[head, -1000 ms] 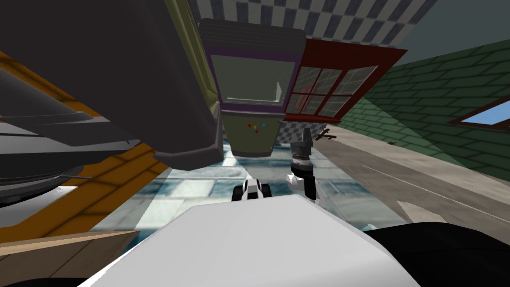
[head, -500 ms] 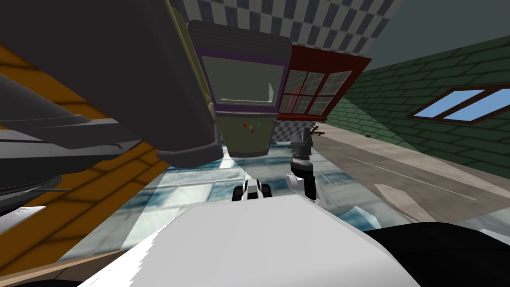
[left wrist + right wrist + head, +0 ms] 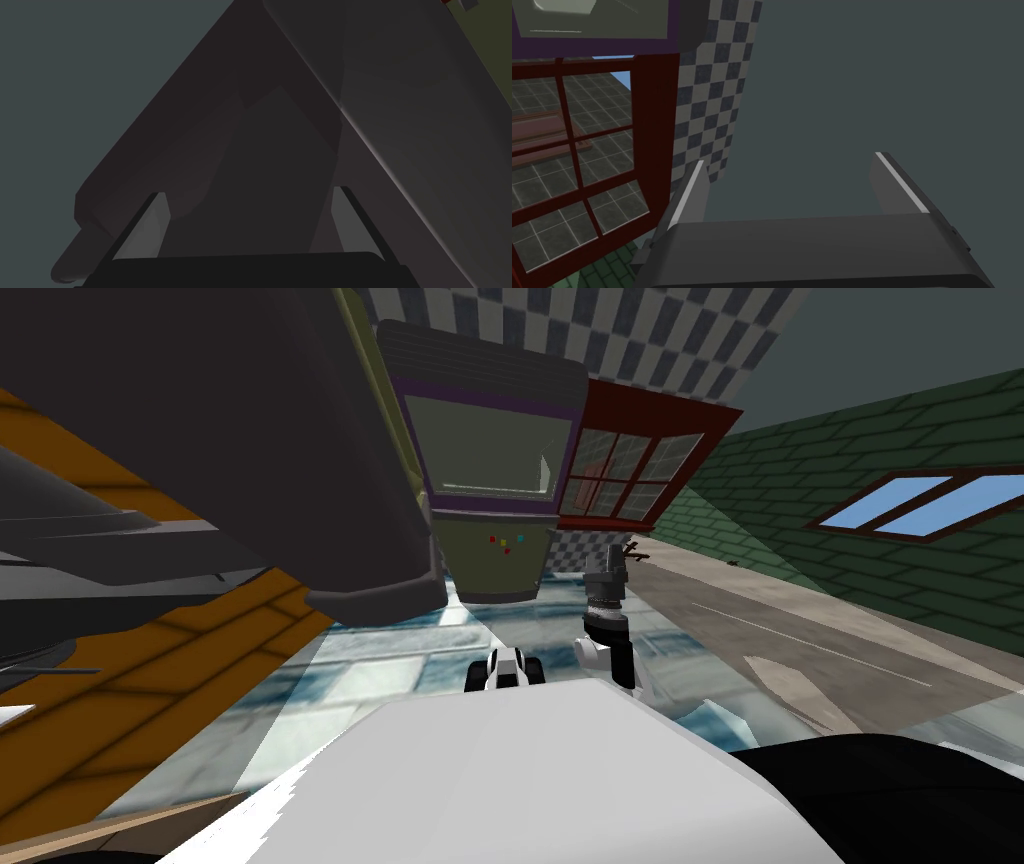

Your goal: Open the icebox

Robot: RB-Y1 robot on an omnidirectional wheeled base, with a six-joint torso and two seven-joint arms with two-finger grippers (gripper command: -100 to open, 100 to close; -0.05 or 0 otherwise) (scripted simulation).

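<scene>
This looks like the kitchen of a house. A tall dark grey icebox (image 3: 250, 438) looms on the left, beside an olive cabinet (image 3: 495, 558) with a purple-framed glass front and small coloured buttons. The floor (image 3: 400, 673) is glossy blue-white tile, and a checkered wall (image 3: 640, 338) rises behind. A red-framed glazed panel (image 3: 625, 473) meets a green brick wall (image 3: 850, 448), whose window (image 3: 910, 503) shows blue sky. Orange brickwork (image 3: 150, 708) runs along the left.

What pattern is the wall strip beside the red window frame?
The wall strip is a dark-and-pale grey checkerboard, clearest in the right wrist view.
</scene>
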